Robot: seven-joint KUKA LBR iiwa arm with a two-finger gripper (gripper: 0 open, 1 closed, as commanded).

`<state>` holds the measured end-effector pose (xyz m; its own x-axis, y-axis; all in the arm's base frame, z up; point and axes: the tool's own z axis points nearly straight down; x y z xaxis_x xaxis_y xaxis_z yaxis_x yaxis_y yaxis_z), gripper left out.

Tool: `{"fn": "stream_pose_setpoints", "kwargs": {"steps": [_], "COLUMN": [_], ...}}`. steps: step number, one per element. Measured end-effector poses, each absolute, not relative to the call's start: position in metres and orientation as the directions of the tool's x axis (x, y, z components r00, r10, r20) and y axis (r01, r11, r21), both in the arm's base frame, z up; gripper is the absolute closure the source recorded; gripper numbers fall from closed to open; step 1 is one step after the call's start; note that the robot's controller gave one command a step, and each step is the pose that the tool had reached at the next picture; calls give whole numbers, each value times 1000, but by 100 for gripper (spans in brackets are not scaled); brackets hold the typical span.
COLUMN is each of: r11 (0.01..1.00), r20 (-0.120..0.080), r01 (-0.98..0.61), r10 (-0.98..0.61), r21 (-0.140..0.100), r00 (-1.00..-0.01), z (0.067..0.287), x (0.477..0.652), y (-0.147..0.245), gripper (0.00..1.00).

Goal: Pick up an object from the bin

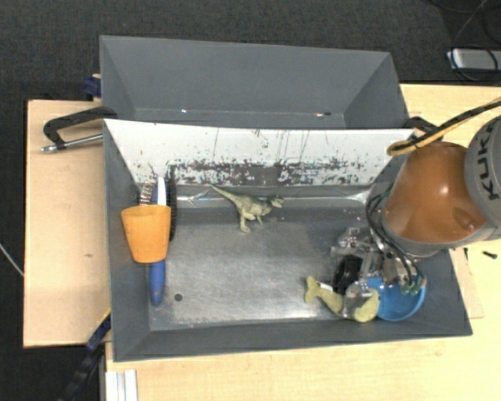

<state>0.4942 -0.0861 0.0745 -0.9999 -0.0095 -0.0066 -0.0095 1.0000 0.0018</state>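
Showing the gripper (356, 276), opening not discernible, over a pale yellow fish-like toy (351, 305) beside a blue disc (401, 303).

The grey metal bin (259, 266) carries an orange cup (147, 232) lying across a blue-handled brush (156, 284) at the left. A green toy dinosaur (250, 208) lies at upper centre, and a yellowish toy (341, 302) touches a blue disc (399, 304) at lower right.
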Motion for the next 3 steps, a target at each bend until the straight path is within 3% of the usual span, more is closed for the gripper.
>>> {"fn": "stream_pose_setpoints", "kwargs": {"steps": [1, 2, 3], "r11": [945, 899, 898], "r20": [-5, -13, -6], "r01": [-328, -438, -439], "r10": [-328, -438, -439], "r21": [-5, -9, -1], "r00": [-945, -899, -898], "z": [75, 193, 188], "x": [523, 534, 532], "y": [-77, -104, -102], "gripper": [100, 100, 0]}}
